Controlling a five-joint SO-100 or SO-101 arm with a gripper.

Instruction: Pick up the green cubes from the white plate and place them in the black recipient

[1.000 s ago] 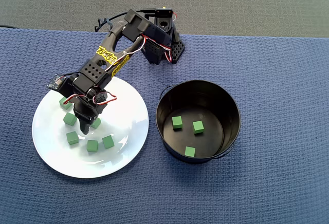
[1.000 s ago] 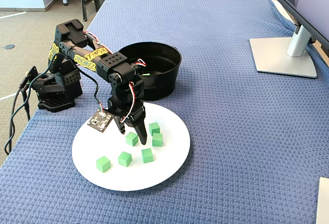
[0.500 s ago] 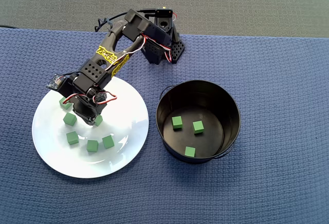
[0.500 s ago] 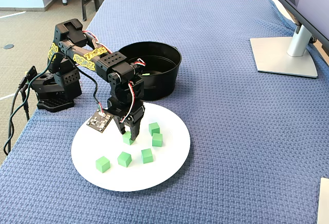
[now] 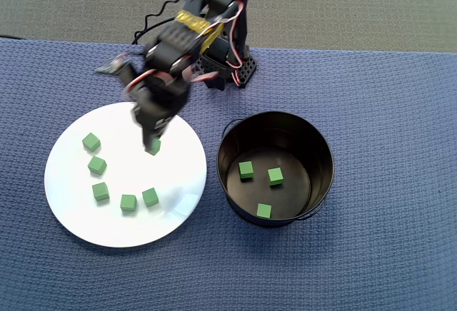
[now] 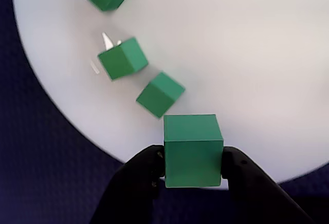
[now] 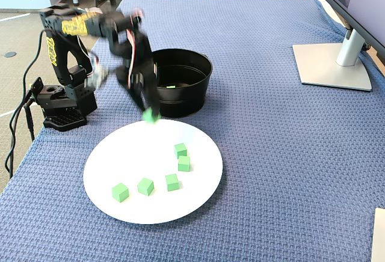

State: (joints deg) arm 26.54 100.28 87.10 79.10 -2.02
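Note:
My gripper (image 5: 153,145) is shut on one green cube (image 5: 154,148) and holds it above the white plate (image 5: 178,179), near the rim that faces the black recipient (image 5: 323,147). In the wrist view the held cube (image 6: 193,147) sits squarely between both black fingers (image 6: 149,167), over the plate's (image 6: 247,54) edge. Several green cubes (image 5: 101,191) lie on the plate's left half. Three more cubes (image 5: 246,170) rest inside the recipient. In the fixed view the gripper (image 7: 149,113) hangs with its cube (image 7: 149,116) between the plate (image 7: 120,160) and the recipient (image 7: 192,97).
The arm's base (image 5: 228,68) stands behind the plate and recipient on a blue woven cloth (image 5: 385,111). A monitor stand (image 7: 331,63) sits at the far right in the fixed view. Cables (image 7: 18,130) trail off the table's left edge.
The gripper closed on a cube on the plate, then lifted it and swung it toward the recipient's side of the plate. One cube fewer lies on the plate.

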